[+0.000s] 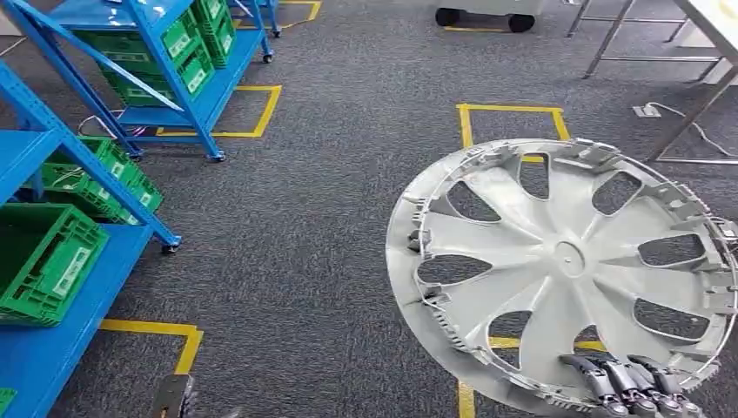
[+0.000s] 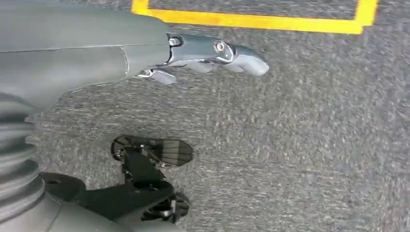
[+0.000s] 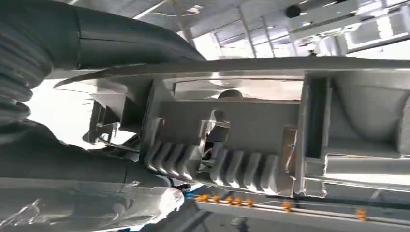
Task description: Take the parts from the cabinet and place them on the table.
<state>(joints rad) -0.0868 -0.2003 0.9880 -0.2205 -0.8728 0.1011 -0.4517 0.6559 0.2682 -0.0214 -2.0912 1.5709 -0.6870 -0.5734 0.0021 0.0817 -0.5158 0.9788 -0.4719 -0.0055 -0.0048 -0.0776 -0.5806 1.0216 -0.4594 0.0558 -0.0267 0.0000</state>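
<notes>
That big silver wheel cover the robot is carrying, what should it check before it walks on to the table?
1. Grip on the wheel cover: the right hand holds its lower rim; ok.
2. Grip seen up close: in the right wrist view the cover's ribbed rim sits against the hand; how firm it is, cannot tell.
3. Cover clear of the floor: it is held up above the carpet; ok.
4. Left hand free: it hangs over the carpet holding nothing; ok.
5. Path ahead: open carpet with yellow tape squares; ok.
6. Table spot to put it down: just a corner and legs show; cannot tell.
</notes>
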